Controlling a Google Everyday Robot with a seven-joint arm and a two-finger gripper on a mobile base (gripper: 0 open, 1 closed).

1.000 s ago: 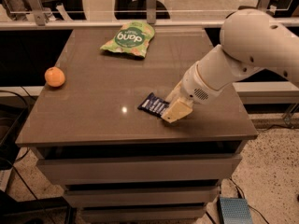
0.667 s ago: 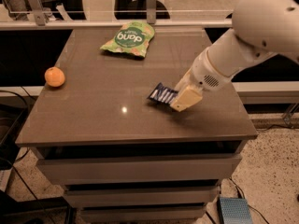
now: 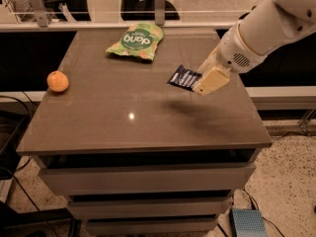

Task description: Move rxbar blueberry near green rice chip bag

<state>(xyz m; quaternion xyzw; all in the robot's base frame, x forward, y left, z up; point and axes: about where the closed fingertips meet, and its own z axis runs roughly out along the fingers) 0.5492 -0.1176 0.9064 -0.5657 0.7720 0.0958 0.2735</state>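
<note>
Pinching flat dark-blue foil rxbar blueberry (image 3: pixel 182 76) by right end in cream gripper (image 3: pixel 200 83).
Probably light, slippery; carry back and slightly left toward crinkly green rice chip bag (image 3: pixel 136 41).

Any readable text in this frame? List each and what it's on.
"dang": dark green logo on the green rice chip bag, upside down to the camera; smaller print unreadable.
White lettering on the rxbar blueberry: too blurred to read. The claw holds it above the table, right side.

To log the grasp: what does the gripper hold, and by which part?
The gripper, above the right of the table, holds the rxbar blueberry by the end nearest the arm.
</note>
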